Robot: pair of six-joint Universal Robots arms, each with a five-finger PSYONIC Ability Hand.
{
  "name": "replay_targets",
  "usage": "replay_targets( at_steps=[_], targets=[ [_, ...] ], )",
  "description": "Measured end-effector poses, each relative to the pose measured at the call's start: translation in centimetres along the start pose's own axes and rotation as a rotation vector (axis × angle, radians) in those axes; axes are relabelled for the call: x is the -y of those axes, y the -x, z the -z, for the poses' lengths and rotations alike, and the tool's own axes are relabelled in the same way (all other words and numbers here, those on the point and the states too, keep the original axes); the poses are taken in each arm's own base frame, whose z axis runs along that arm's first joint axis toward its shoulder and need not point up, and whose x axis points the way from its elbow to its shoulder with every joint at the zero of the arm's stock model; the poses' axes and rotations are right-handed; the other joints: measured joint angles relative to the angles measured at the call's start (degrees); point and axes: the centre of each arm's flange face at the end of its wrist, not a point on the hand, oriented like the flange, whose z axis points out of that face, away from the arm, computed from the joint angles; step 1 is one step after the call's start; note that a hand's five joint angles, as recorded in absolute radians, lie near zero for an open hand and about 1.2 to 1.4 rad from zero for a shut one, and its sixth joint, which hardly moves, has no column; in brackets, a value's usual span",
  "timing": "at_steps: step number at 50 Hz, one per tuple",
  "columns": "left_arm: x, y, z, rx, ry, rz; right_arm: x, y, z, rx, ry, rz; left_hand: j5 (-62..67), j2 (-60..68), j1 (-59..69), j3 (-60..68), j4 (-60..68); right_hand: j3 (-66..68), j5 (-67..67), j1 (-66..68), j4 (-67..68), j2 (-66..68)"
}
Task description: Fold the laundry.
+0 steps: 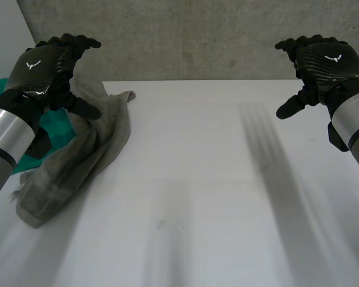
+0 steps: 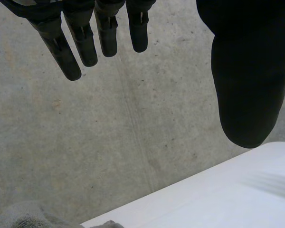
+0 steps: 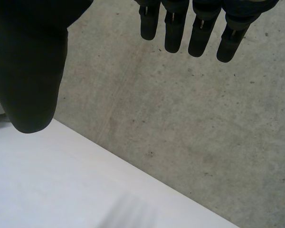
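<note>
Your grey towel (image 1: 90, 155) lies crumpled on the left of the bench (image 1: 227, 197), its long axis slanting from the far edge to the near left. A teal cloth (image 1: 54, 128) lies beside it. The left hand (image 1: 45, 66) and right hand (image 1: 326, 60) hover well apart, fingers (image 2: 66, 57) straight and spread, holding nothing. The head view gives the towel's full length; the left wrist view catches its far end.

Towel (image 1: 78, 161) lies on the table (image 1: 227, 179) at its far left, running from the back edge toward the front left. A second cloth (image 1: 57, 128) lies just left of it, touching. Left hand (image 1: 45, 69) hangs over the towel's far end, and right hand (image 1: 323, 60) over the far right, well apart. Wall (image 1: 197, 36) stands behind the table.
</note>
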Motion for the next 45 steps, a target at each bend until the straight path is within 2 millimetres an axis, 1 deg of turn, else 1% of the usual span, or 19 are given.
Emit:
replay_targets(
  at_steps=[3,11,16,19,24,29,31,32,33,35,36,38,39,40,41,42,43,44,45],
  targets=[
    [0.1,0.0,-0.2,-0.003,-0.005,-0.001,0.0,0.0,0.0,0.000,-0.001,0.001,-2.7,-3.0,-3.4,-3.0,-3.5,-3.4,-3.0,-0.6,-3.2,-3.2],
    [0.5,0.2,-1.4,-0.008,-0.027,-0.012,0.1,-0.1,0.0,0.002,-0.001,0.004,-2.8,-3.7,-3.8,-3.5,-4.2,-3.9,-3.0,-0.6,-3.8,-3.7],
    [-0.2,0.8,-3.2,-0.003,-0.022,-0.056,0.0,0.0,0.0,0.004,-0.001,0.005,-2.8,-3.7,-3.8,-3.5,-4.2,-3.9,-3.0,-0.6,-3.8,-3.7],
    [-1.6,1.5,-5.2,0.004,-0.003,-0.132,0.0,0.1,0.0,0.006,0.001,0.006,-2.8,-3.7,-3.8,-3.5,-4.2,-3.9,-3.0,-0.6,-3.8,-3.7],
    [-4.9,2.8,-8.6,0.008,0.049,-0.315,-0.2,0.2,0.1,0.011,0.008,0.006,-2.8,-3.7,-3.8,-3.5,-4.2,-3.9,-3.0,-0.6,-3.8,-3.7],
    [-9.5,4.1,-11.6,-0.003,0.110,-0.545,-0.5,0.4,0.1,0.017,0.018,0.008,-2.8,-3.7,-3.8,-3.5,-4.2,-3.9,-3.0,-0.6,-3.8,-3.7],
    [-11.9,4.7,-12.7,-0.008,0.139,-0.651,-0.7,0.4,0.1,0.019,0.023,0.009,-2.8,-3.7,-3.8,-3.5,-4.2,-3.9,-3.0,-0.6,-3.8,-3.7],
    [-12.4,4.8,-13.0,-0.009,0.144,-0.673,-0.7,0.4,0.1,0.020,0.025,0.009,-2.8,-3.7,-3.8,-3.5,-4.2,-3.9,-3.0,-0.6,-3.8,-3.7],
    [-14.4,5.4,-13.8,-0.010,0.168,-0.751,-0.9,0.5,0.1,0.022,0.031,0.010,-2.8,-3.7,-3.8,-3.5,-4.2,-3.9,-3.0,-0.6,-3.8,-3.7],
    [-16.2,5.9,-14.4,-0.007,0.188,-0.813,-1.1,0.5,0.0,0.024,0.038,0.010,-2.8,-3.7,-3.8,-3.5,-4.2,-3.9,-3.0,-0.6,-3.8,-3.7],
    [-16.6,6.0,-14.5,-0.006,0.192,-0.824,-1.2,0.5,0.0,0.024,0.038,0.010,-2.8,-3.7,-3.8,-3.5,-4.2,-3.9,-3.0,-0.6,-3.8,-3.7],
    [-18.1,6.5,-15.1,0.002,0.208,-0.874,-1.4,0.6,0.0,0.025,0.046,0.010,-2.4,-3.1,-3.1,-3.0,-3.5,-3.9,-3.0,-0.6,-3.8,-3.7],
    [-18.8,6.8,-15.4,0.008,0.214,-0.899,-1.6,0.6,0.0,0.026,0.051,0.010,0.5,0.0,0.9,0.1,0.0,-3.9,-3.0,-0.6,-3.8,-3.7],
    [-19.1,6.9,-15.5,0.012,0.216,-0.908,-1.6,0.6,-0.1,0.027,0.053,0.010,0.5,0.0,0.9,0.1,0.0,-3.9,-3.0,-0.6,-3.8,-3.7],
    [-19.6,7.1,-15.8,0.019,0.219,-0.925,-1.8,0.6,-0.1,0.028,0.058,0.010,7.3,7.0,9.0,7.0,7.0,-3.9,-3.0,-0.6,-3.8,-3.7],
    [-19.8,7.2,-16.0,0.025,0.219,-0.935,-1.9,0.6,-0.1,0.028,0.062,0.010,22.5,23.9,26.4,23.7,22.8,-3.9,-3.0,-0.6,-3.8,-3.7],
    [-19.9,7.3,-16.2,0.029,0.216,-0.942,-2.0,0.6,-0.1,0.028,0.064,0.010,29.2,30.2,33.9,30.0,30.0,-3.9,-3.0,-0.6,-3.8,-3.7],
    [-19.9,7.2,-16.3,0.032,0.214,-0.944,-2.1,0.6,-0.2,0.029,0.065,0.010,29.2,30.2,33.9,30.0,30.0,-3.9,-3.0,-0.6,-3.8,-3.7],
    [-19.8,7.2,-16.3,0.034,0.212,-0.944,-2.1,0.6,-0.2,0.029,0.066,0.010,40.3,42.5,44.6,40.8,41.3,-3.9,-3.0,-0.6,-3.8,-3.7]
  ],
)
